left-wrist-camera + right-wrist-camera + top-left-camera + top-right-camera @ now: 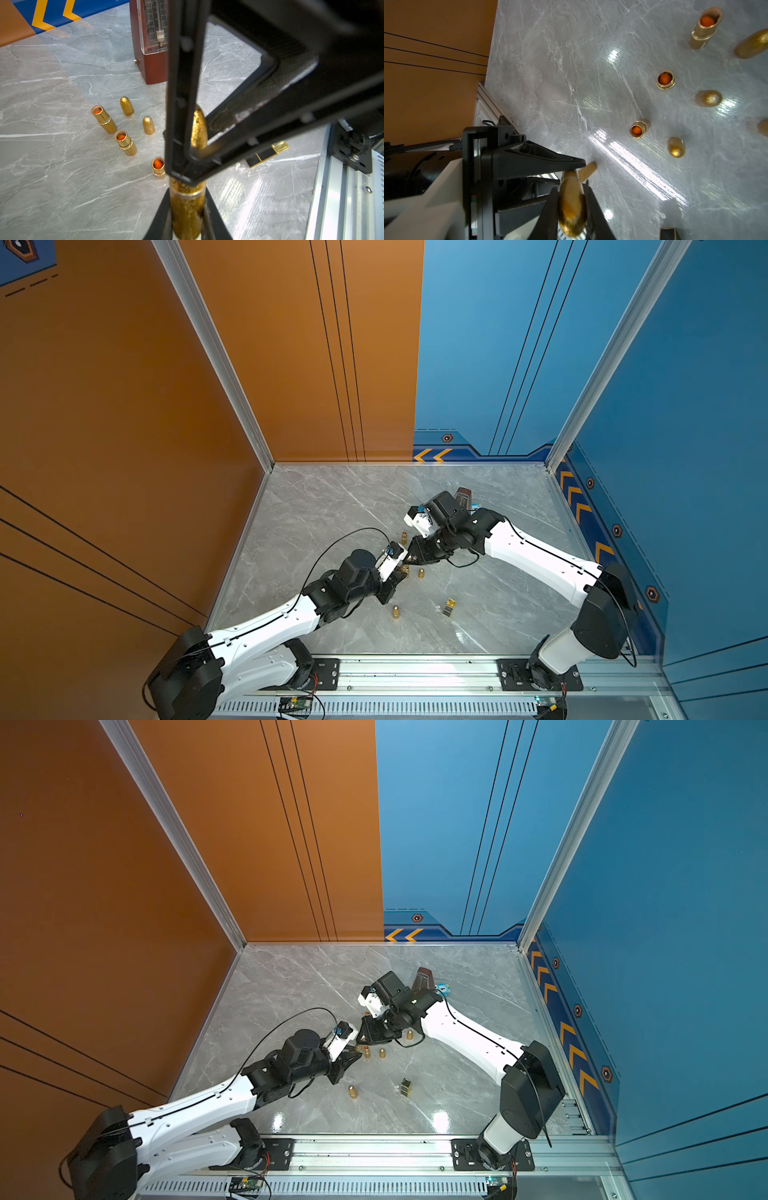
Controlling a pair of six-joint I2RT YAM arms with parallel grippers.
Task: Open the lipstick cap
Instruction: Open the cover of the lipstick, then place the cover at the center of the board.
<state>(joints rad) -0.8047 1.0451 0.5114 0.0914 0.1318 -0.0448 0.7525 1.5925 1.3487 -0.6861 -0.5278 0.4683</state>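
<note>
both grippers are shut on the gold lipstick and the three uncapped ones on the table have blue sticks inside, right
Not blue: the left wrist view shows orange sticks inside the three uncapped lipsticks. The rest holds: the left gripper and right gripper are both shut on the gold lipstick.

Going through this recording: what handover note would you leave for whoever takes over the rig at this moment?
The left claw is shut on the lipstick base.
The right claw is shut on the cap of that same lipstick.
Done: both grips are set. The cap is not yet off and looks seated on the base.
Left: pull the two apart along the lipstick's length, then put the cap down.
Three opened lipsticks and loose caps stand on the table.
</note>
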